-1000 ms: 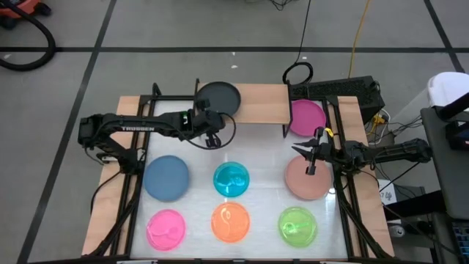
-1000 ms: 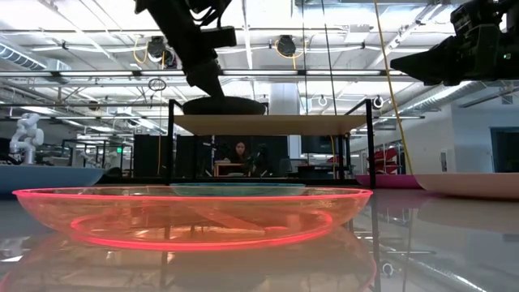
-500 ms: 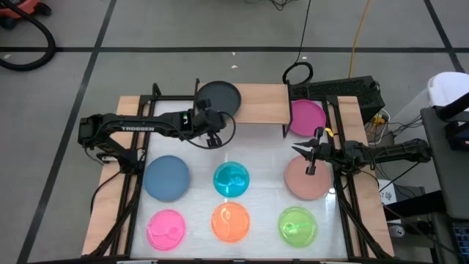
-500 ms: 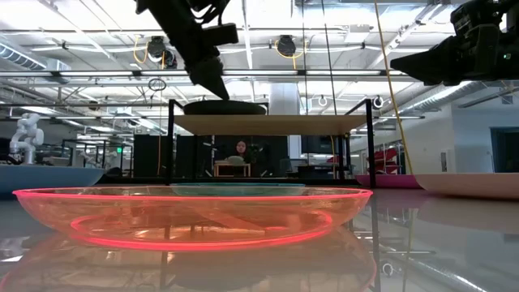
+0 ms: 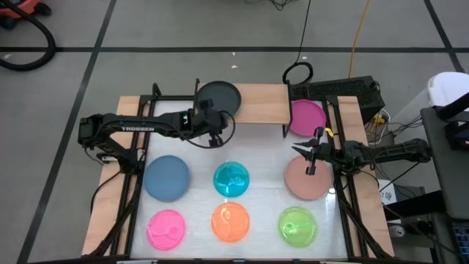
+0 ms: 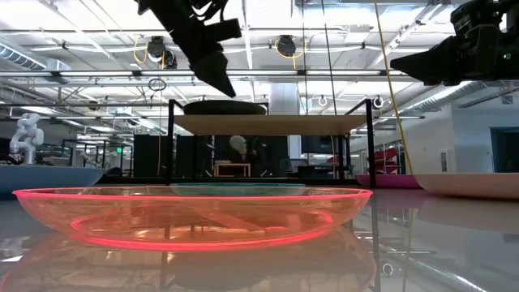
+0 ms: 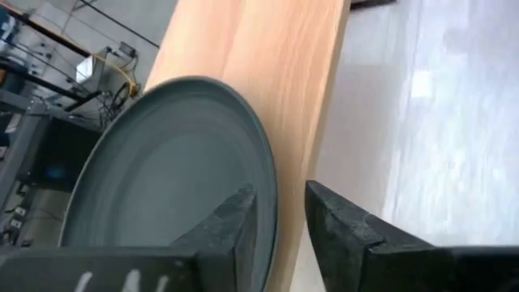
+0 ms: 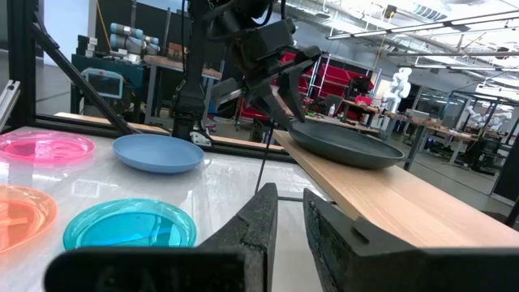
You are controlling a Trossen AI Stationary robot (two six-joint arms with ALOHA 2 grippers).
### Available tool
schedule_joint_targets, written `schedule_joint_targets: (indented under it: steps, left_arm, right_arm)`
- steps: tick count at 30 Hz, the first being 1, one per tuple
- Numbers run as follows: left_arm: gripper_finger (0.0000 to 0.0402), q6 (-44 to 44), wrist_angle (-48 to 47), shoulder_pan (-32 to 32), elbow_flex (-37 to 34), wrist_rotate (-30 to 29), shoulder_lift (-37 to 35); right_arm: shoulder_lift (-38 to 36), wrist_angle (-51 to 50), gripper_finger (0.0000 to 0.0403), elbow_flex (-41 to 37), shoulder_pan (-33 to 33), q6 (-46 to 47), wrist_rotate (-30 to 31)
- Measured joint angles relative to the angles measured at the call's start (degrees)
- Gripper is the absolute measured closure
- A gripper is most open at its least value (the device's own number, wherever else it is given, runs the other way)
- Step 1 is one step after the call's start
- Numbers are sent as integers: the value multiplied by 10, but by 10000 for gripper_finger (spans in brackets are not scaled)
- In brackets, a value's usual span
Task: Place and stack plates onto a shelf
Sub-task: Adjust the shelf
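Observation:
The dark grey plate (image 5: 218, 97) lies flat on the left end of the shelf's light-wood board (image 5: 256, 104), also seen in the low view (image 6: 224, 106). My left gripper (image 5: 212, 132) hovers just above and in front of its near rim (image 7: 263, 174). Its fingers are slightly open and clear of the plate (image 6: 220, 79). My right gripper (image 5: 311, 160) waits above the dusty pink plate (image 5: 306, 180), fingers nearly together. The magenta plate (image 5: 306, 117) rests on the table right of the shelf. Blue (image 5: 167, 177), cyan (image 5: 231, 180), pink (image 5: 165, 229), orange (image 5: 231, 222) and green (image 5: 297, 225) plates lie on the table.
The shelf's black legs (image 6: 171, 142) stand at the table's far side, with open room under the board. Wooden rails (image 5: 102, 213) edge the white table left and right. A person (image 6: 239, 150) sits in the room beyond the shelf.
My left gripper has come up off the dark grey plate's near rim and tipped a little, so its fingertips are now clear above the plate. The plate has stayed put on the shelf.

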Motion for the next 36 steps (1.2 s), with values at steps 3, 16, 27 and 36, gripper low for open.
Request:
schedule_joint_targets:
  steps: [3,16,27,36]
  left_arm:
    - [267,-4,19,-1,0,3,0]
    - [243,1,106,-38,0,5,-19]
    - [243,-47,145,-73,-19,27,-135]
    - [243,-99,360,-143,-195,35,-228]
  right_arm:
    - [0,0,353,0,0,0,0]
    - [0,0,353,0,0,0,0]
    - [0,0,353,0,0,0,0]
    - [2,0,353,0,0,0,0]
